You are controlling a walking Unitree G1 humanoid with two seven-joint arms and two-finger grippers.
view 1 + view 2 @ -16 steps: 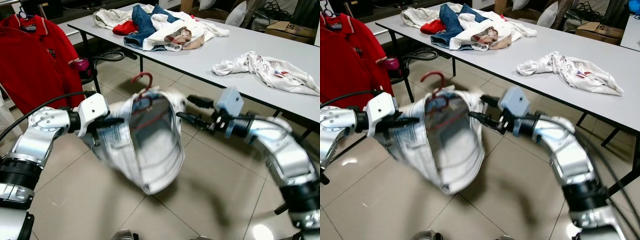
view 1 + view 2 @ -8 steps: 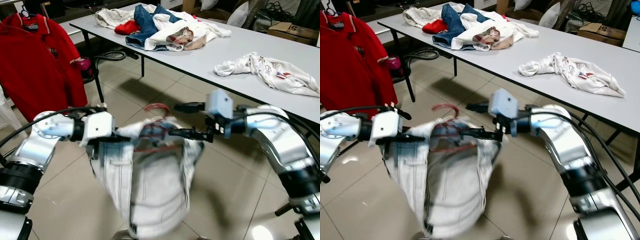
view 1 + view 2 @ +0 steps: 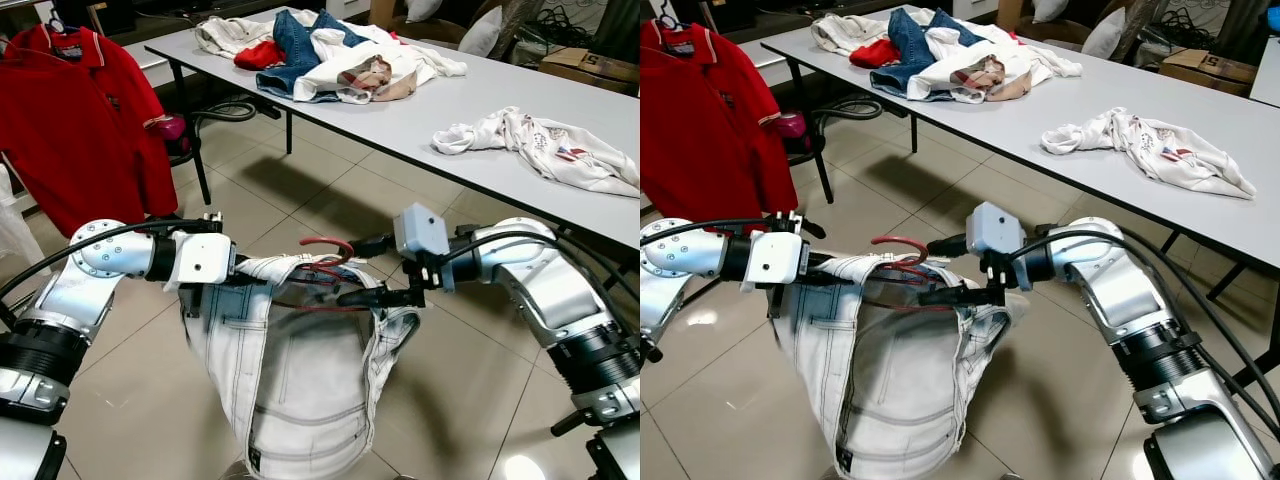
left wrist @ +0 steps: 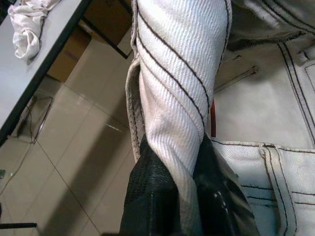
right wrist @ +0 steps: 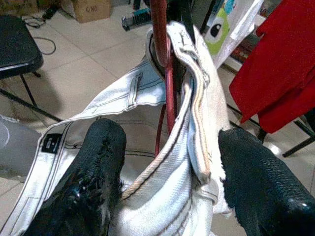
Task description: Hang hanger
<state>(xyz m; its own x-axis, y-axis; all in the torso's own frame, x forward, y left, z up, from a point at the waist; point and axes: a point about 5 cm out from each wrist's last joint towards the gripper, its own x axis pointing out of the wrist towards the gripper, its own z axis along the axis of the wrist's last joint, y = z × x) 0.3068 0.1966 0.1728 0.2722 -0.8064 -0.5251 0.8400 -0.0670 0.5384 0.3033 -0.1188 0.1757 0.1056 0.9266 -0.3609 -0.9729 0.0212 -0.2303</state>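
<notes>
Inside white jeans, red hanger half-hidden.

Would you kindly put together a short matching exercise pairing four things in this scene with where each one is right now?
Things:
1. white jeans
2. red polo shirt
3. red hanger
4. white printed T-shirt

Places:
A. lying by itself on the grey table
B. hook poking up from the waistband
C. held by the left gripper, with the right gripper open around the waistband
D. hanging up at the robot's far left

Pairs: 1-C, 2-D, 3-B, 4-A
</notes>
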